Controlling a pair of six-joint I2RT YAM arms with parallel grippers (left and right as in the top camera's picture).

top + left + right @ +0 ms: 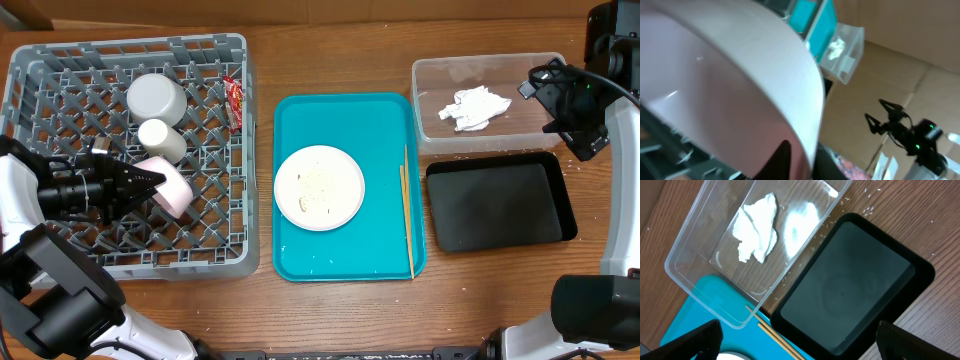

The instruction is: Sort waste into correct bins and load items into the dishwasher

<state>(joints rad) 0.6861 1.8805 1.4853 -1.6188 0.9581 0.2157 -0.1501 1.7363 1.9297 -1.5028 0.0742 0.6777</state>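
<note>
The grey dish rack (60, 262) holds an upturned white bowl (155, 96) and a white cup (161, 140). My left gripper (150, 184) is shut on the rim of a pink bowl (172, 189), held on edge over the rack; the bowl fills the left wrist view (725, 80). A red-and-white sauce packet (233, 103) lies at the rack's right edge. A white plate (319, 186) with rice scraps and the chopsticks (407, 210) lie on the teal tray (300, 255). The napkin (475, 108) lies in the clear tub (430, 80), which sits beside the black tray (500, 200). My right gripper (572, 125) is open and empty.
In the right wrist view the open right gripper (800, 340) hangs above the black tray (850, 280) and the clear tub (695, 265) with the napkin (757, 227). Rice grains (867, 210) lie scattered on the wooden table by the tub.
</note>
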